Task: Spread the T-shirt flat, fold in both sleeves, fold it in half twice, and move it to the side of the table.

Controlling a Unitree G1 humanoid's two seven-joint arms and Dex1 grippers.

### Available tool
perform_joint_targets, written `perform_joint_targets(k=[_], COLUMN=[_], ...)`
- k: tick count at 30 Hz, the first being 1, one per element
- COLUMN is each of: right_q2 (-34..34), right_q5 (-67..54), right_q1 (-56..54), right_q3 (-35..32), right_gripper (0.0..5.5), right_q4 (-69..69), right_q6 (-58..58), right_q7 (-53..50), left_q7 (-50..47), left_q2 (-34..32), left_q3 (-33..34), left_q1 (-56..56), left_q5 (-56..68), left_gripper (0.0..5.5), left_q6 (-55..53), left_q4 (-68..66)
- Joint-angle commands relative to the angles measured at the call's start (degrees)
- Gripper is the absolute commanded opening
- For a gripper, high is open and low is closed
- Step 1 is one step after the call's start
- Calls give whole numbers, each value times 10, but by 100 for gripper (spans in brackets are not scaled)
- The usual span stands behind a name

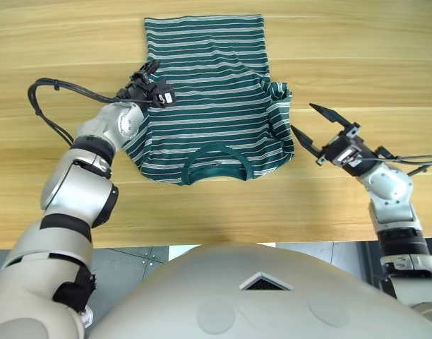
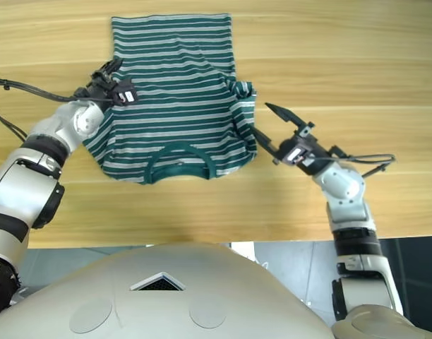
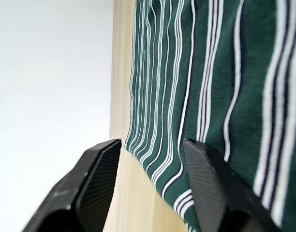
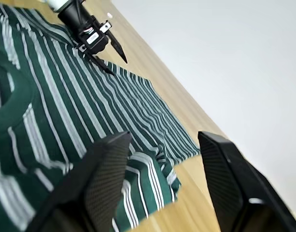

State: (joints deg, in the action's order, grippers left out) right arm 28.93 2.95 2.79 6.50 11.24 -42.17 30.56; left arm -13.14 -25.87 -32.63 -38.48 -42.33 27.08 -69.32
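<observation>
Gaping right gripper (image 1: 303, 118) beside T-shirt (image 1: 209, 92)

Bright, even light falling across the wooden table (image 1: 357, 49), the T-shirt (image 1: 209, 85) casting only a thin, soft shadow along its near edge, the white backdrop (image 4: 225, 58) beyond the table glowing flat and bright in both wrist views
</observation>
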Motion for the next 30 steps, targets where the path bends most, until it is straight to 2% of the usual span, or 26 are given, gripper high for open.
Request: perform_joint_targets(k=[1, 5, 10, 20, 25, 30], right_q2=[-59, -100, -105, -49, -28, 22], right_q5=[33, 59, 95, 87, 98, 136], right_q1=[-56, -99, -133, -55, -19, 3], right_q3=[42, 48, 37, -35, -51, -58], right_gripper=[258, 258, 258, 258, 258, 258], right_q4=[38, 108, 199, 239, 236, 214], right_q6=[35, 73, 91, 97, 117, 144], right_q7=[-17, -58, -127, -206, -227, -252], left_q7=[-4, -35, -51, -16, -15, -16], left_q2=[26, 26, 25, 31, 21, 13], left_q3=[-7, 2, 10, -3, 2, 9], left_q1=[27, 23, 27, 41, 54, 63], left_q5=[-1, 7, 14, 6, 11, 19], left_gripper=[240, 240, 240, 240, 240, 240], left_q6=[-5, -1, 0, -23, -37, -40], left_q4=[-14, -1, 10, -25, -32, -32])
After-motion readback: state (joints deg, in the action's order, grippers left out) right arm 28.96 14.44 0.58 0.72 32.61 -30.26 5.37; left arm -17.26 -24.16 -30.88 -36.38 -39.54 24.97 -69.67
